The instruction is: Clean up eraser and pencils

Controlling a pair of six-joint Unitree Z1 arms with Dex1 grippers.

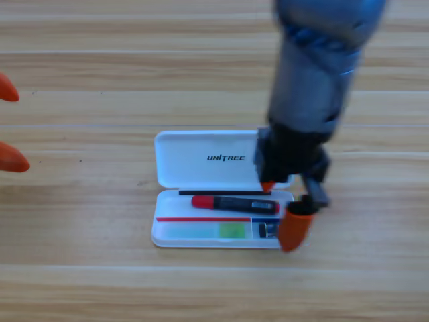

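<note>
The wooden counter (87,282) fills the view, its pale planks running side to side with a fine grain, and broad bare stretches lie to the left, above and below the case. The right arm (315,74), a thick grey cylinder, comes down from the top edge and ends in the black right gripper (281,211) at the right end of the white case (201,161). Its jaws stand apart: one orange tip shows small at the case's hinge line, the other, larger and rounded, hangs over the tray's lower right corner. The case is smooth plastic with rounded corners, lying open, its lid flat above the tray.

In the tray, the black pencil with the red cap (234,202) lies lengthwise in the upper channel, its right end just beside the gripper's upper jaw. Below it a light green strip (208,231) lies flat in the lower left compartment. The eraser (266,230), a small dark block, sits in the lower right compartment, just left of the lower jaw.

The left gripper (10,124) waits at the left edge, only two orange tips showing, set apart.
</note>
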